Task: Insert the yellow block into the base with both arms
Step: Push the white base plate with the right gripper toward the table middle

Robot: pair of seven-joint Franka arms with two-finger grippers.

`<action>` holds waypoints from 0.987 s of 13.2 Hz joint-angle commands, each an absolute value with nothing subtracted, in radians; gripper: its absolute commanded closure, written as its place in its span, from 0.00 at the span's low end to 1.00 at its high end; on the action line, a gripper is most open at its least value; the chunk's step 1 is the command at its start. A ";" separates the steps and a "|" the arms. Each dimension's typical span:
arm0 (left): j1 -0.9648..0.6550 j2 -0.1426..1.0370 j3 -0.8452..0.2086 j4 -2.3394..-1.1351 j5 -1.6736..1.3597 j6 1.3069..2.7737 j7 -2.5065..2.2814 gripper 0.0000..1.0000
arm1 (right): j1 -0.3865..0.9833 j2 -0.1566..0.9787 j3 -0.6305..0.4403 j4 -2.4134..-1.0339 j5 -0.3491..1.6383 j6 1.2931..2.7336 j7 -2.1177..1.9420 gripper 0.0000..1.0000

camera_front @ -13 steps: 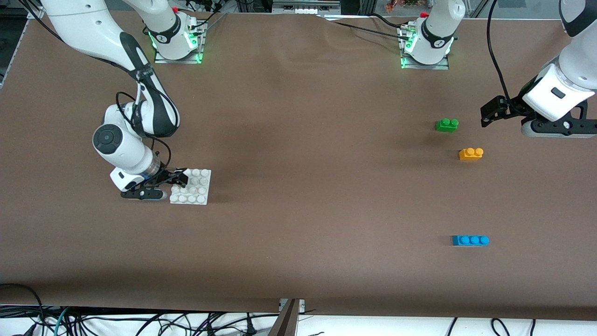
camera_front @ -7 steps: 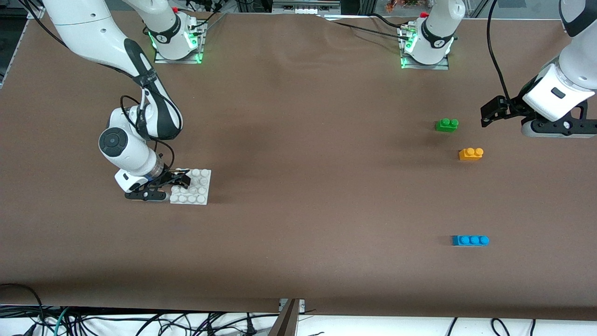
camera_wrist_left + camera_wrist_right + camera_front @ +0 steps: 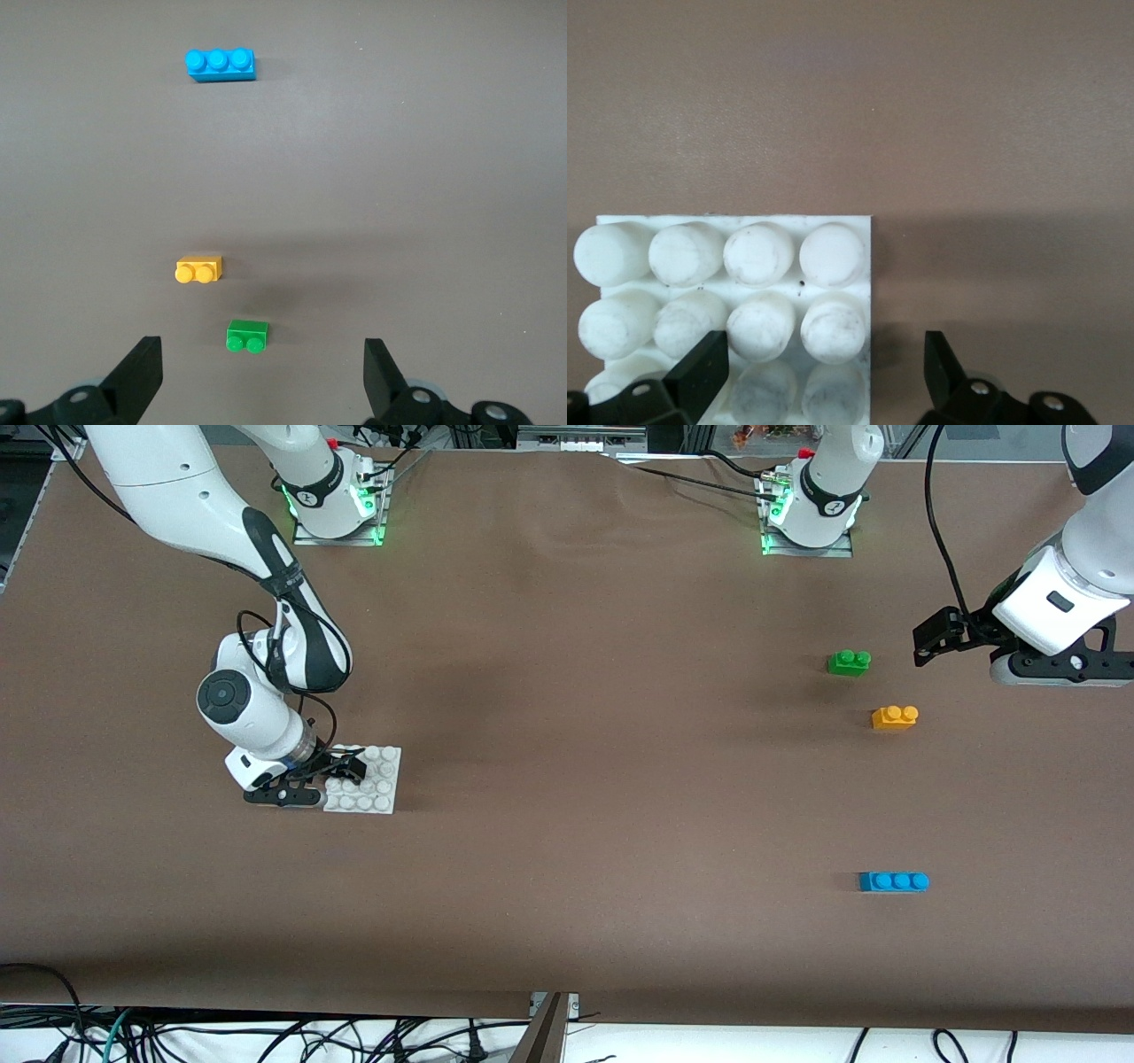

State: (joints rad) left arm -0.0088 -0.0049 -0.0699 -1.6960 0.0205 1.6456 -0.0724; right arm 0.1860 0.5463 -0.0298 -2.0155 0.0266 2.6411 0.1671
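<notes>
The yellow block (image 3: 895, 716) (image 3: 199, 268) lies on the table toward the left arm's end, untouched. The white studded base (image 3: 383, 784) (image 3: 744, 220) lies flat toward the right arm's end. My right gripper (image 3: 341, 773) (image 3: 824, 354) is low at the base's edge and open. One finger is over the studs, the other over bare table just off the plate's side. My left gripper (image 3: 930, 642) (image 3: 263, 354) hangs wide open and empty over the table beside the green brick, apart from the yellow block.
A green two-stud brick (image 3: 849, 662) (image 3: 247, 336) sits just farther from the front camera than the yellow block. A blue three-stud brick (image 3: 893, 881) (image 3: 221, 64) lies nearer to that camera. Brown table (image 3: 602, 779) stretches between the base and the bricks.
The right arm has lowered its gripper a little toward the base's edge. The left arm and all the bricks have stayed put.
</notes>
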 commanded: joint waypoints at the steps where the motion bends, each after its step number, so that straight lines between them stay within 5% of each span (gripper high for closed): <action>1: -0.005 0.003 -0.069 -1.675 -0.006 1.632 -0.072 0.00 | 0.179 0.560 0.001 -2.028 0.043 2.675 0.199 0.09; 13: -0.005 0.003 -0.069 -1.674 -0.006 1.632 -0.072 0.00 | 0.242 0.578 0.066 -2.023 0.043 2.721 0.265 0.13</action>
